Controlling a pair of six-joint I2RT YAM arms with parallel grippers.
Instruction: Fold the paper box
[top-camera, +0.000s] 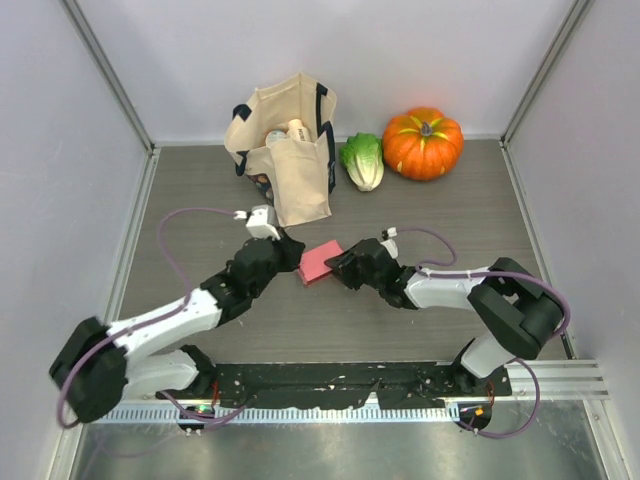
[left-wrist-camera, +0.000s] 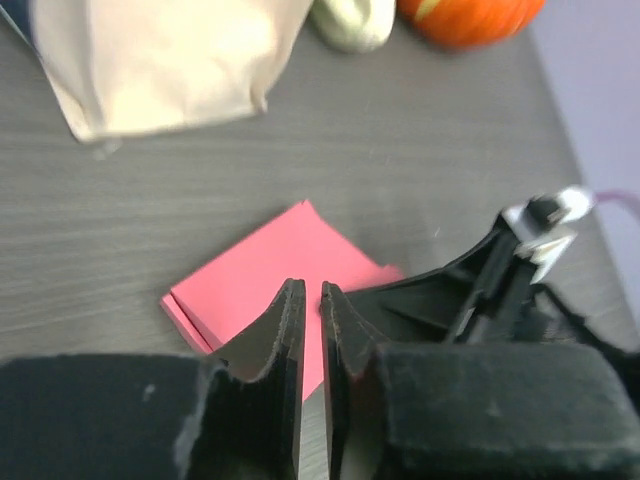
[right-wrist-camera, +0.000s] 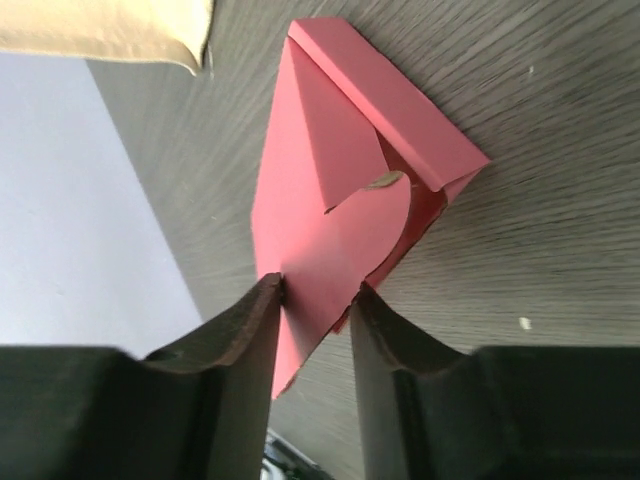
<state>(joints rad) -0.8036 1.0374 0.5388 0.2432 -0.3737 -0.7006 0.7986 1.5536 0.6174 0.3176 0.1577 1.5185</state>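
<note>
The pink paper box (top-camera: 320, 263) lies mid-table as a slim, partly folded rectangle. In the right wrist view the paper box (right-wrist-camera: 340, 180) has one end open, with a rounded flap tucked against it. My right gripper (top-camera: 338, 266) is at the box's right end. Its jaws (right-wrist-camera: 318, 290) open around the box's near corner, both fingertips touching the card. My left gripper (top-camera: 292, 253) is at the box's left end. In the left wrist view its fingers (left-wrist-camera: 310, 292) are almost together with nothing between them, just over the pink box (left-wrist-camera: 265, 265).
A beige tote bag (top-camera: 285, 150) with items inside stands at the back. A green lettuce (top-camera: 363, 160) and an orange pumpkin (top-camera: 423, 142) lie to its right. Grey walls enclose the table on the left, back and right.
</note>
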